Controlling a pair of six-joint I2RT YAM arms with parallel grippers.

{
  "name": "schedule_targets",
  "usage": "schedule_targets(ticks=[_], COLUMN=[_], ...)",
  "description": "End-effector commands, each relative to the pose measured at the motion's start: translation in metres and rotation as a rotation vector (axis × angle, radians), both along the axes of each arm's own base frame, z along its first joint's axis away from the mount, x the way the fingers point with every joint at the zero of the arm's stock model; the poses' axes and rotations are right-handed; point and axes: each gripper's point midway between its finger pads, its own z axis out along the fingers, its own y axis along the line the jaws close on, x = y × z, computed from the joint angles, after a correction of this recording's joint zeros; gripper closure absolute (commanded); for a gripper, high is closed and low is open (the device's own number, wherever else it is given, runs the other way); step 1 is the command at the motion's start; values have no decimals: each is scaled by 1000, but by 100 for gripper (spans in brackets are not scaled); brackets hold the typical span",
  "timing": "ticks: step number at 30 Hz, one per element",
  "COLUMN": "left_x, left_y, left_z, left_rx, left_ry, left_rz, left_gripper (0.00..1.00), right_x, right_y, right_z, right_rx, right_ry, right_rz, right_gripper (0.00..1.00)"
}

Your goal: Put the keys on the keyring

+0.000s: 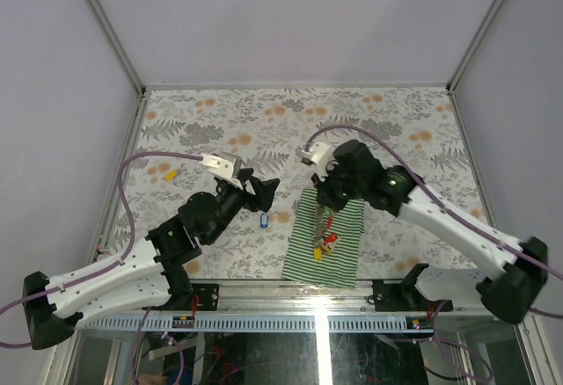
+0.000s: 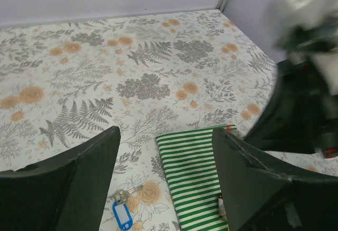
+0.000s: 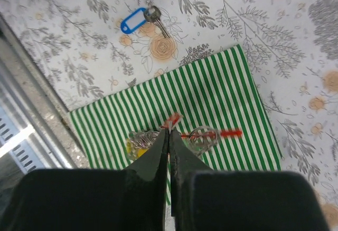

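Green-and-white striped cloth [image 1: 339,257] is lying at the middle of the table's [image 1: 264,121] near edge, its stripes running from left to right. The keyring [image 3: 211,134] is hanging from the right gripper above it, and in the right wrist view its thin red strip is stretching crosswise over the stripes, leading from a small wire loop away from the fingertips. A yellow piece [image 3: 136,147] is hanging just beside it above the cloth. The right gripper [image 1: 324,199] is hanging over the cloth's far end with its jaws clenched tight, the tips meeting right at a small red piece. The blue-tagged key [image 1: 263,220] is lying on the bare table just left of the cloth, apart from the rest. Its long axis is running roughly from near to far, with the tag end pointing toward the near edge and the metal end slanting away toward the cloth. The left gripper [image 1: 264,190] is hovering above this key with its jaws released and spread wide, touching nothing.
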Motion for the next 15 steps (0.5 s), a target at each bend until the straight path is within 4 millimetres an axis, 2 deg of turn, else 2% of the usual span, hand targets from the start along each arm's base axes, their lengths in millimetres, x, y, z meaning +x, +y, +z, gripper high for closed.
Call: schedule_targets(ticks=[1,6,10,13,15], left_x=[8,1,-1,1,3], left_y=[16,24,31,34,36], left_z=[-5,-29,-45,-53,-59], left_rx=[-65,-94,-130,-116,-96], left_ry=[50,80,104,120,137], left_rz=[112,115,136,162,188], left_gripper=[27,23,23,23,24], right_x=[42,67,77,86,97], right_y=[38,65,92,107,108], right_z=[-10,-40,-61,-65,-71], right_rx=[-2,-7,37,78,83], right_ry=[-27,-19,27,38,29], right_rz=[-13,0,27,19,-21], right_gripper=[98,94,90,85,73])
